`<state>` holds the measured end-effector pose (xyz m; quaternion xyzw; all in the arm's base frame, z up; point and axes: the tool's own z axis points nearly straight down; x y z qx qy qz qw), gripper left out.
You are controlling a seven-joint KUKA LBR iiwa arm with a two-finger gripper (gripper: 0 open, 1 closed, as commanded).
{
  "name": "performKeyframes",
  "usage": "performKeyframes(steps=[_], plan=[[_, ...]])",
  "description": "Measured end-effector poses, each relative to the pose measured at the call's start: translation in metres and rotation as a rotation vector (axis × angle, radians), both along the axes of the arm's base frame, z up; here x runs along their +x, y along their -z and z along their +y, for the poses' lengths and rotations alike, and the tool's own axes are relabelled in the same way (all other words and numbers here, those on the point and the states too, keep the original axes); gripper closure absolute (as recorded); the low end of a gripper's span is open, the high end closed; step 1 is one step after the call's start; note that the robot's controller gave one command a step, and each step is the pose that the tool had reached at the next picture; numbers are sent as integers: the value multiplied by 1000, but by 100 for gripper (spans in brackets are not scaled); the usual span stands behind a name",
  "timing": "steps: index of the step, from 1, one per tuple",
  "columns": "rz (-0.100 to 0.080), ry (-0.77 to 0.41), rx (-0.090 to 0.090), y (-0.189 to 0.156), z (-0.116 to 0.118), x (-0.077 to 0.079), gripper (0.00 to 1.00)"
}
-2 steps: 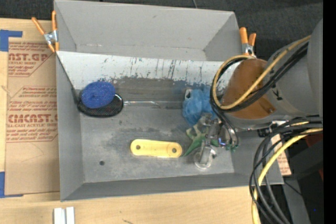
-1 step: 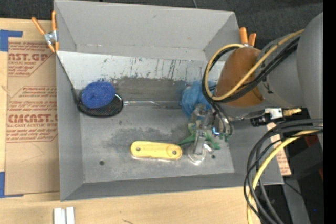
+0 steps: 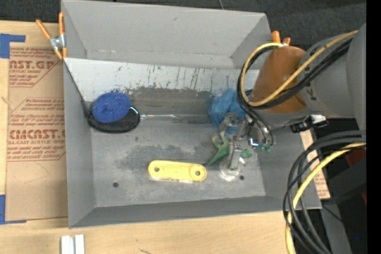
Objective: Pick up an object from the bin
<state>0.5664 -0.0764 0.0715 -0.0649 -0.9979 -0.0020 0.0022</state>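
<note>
My gripper [image 3: 237, 154] is low in the right part of the bin, under the orange-covered wrist. A small green thing [image 3: 219, 154] lies right against its left side, partly hidden by it. Just below its tip sits a small clear round thing [image 3: 229, 174]. A crumpled light-blue thing [image 3: 223, 105] lies just above the gripper by the back wall. Left of the gripper, near the front wall, lies a flat yellow oblong piece [image 3: 177, 171].
At the left of the bin a blue scrub pad sits on a black oval head [image 3: 112, 110], whose clear handle [image 3: 172, 113] runs right toward the light-blue thing. The arm and its looped cables cover the bin's right rim.
</note>
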Motion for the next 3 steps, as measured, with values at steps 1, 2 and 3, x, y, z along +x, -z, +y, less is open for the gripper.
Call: performKeyframes(steps=[1,2,3], plan=[[-8,135,-3,0,-11,-11,0],[-9,152,-4,0,-10,-32,0],[-4,-10,-4,-1,4,11,100]])
